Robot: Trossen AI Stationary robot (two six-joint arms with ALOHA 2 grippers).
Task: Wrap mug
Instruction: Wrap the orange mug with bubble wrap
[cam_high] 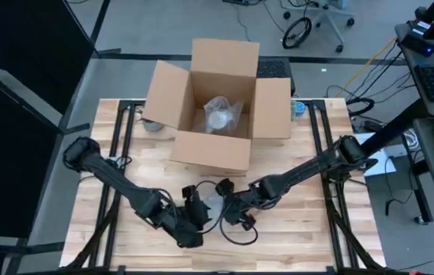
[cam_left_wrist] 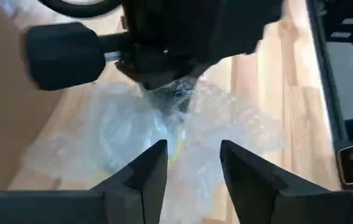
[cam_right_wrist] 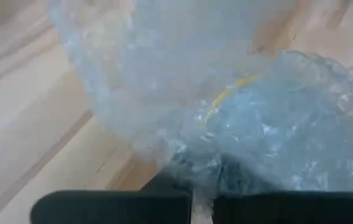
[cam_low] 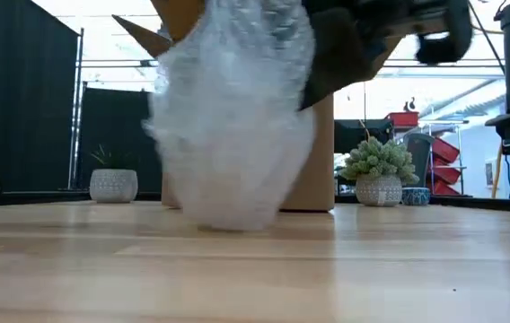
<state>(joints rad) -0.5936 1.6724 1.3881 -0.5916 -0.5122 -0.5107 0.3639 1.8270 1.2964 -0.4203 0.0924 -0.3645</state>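
the mug (cam_left_wrist: 139, 134), swathed in bubble wrap (cam_low: 233, 126), sits before the left fingers (cam_left_wrist: 148, 168), spread apart; right fingers (cam_right_wrist: 192, 199) pinch the wrap.

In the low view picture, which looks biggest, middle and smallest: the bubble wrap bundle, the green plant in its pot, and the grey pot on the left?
1. Bubble wrap bundle, though it sits nearest the camera.
2. Green plant in its pot.
3. Grey pot, only a little smaller.

A robotics lab (floor cables (cam_high: 370, 69), office chair (cam_high: 325, 15), black curtains (cam_low: 21, 108)).
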